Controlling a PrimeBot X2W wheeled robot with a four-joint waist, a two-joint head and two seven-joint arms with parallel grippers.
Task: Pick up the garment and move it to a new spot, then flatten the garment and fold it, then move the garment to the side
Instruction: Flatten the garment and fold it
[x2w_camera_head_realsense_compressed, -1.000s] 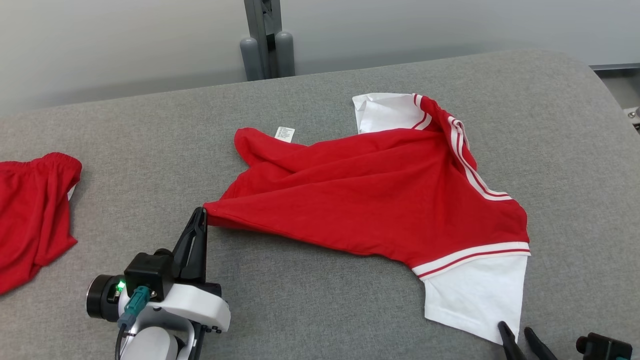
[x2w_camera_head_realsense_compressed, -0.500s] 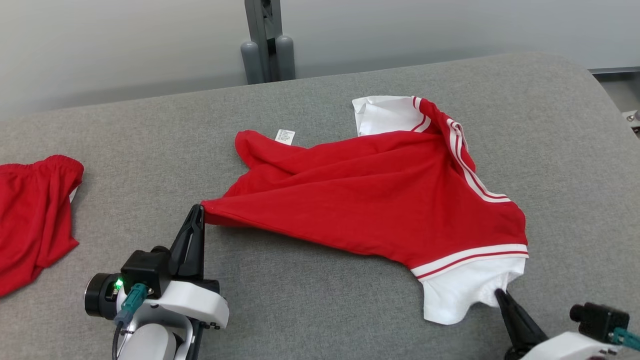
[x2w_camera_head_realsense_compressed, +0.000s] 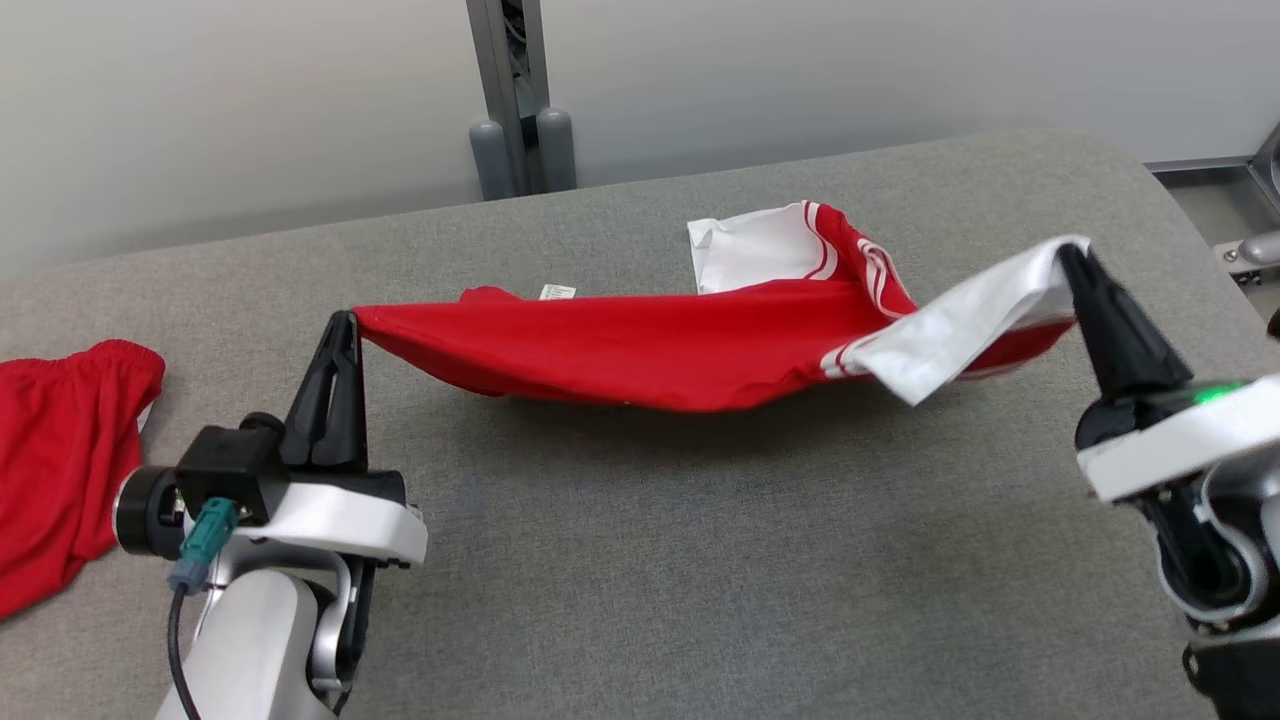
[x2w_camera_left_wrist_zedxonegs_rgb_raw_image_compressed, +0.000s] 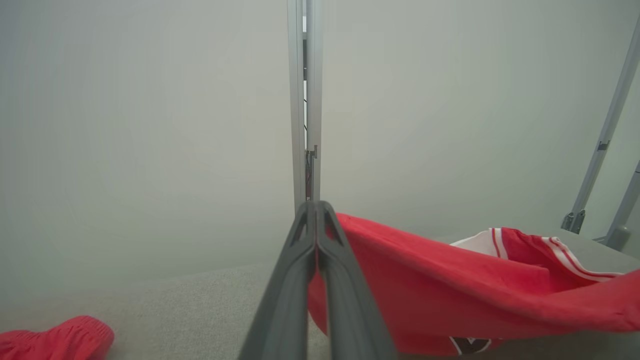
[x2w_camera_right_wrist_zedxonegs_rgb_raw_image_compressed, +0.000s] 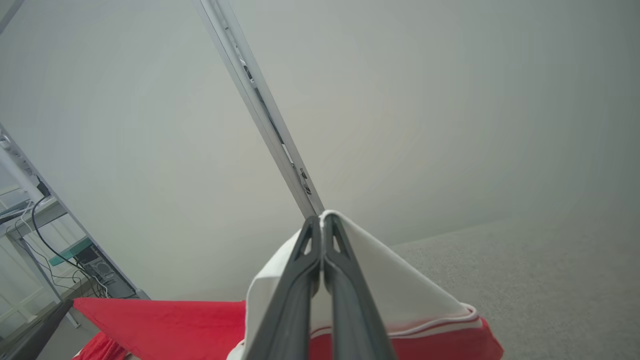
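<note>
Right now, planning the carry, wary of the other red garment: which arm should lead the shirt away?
Probably right: the right fingers pinch the white sleeve, far from the other garment; the left fingers hold the red hem nearer it.

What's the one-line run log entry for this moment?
left gripper: shut on shirt, red corner | right gripper: shut on white sleeve | shirt: stretched between both, middle sagging over table
</note>
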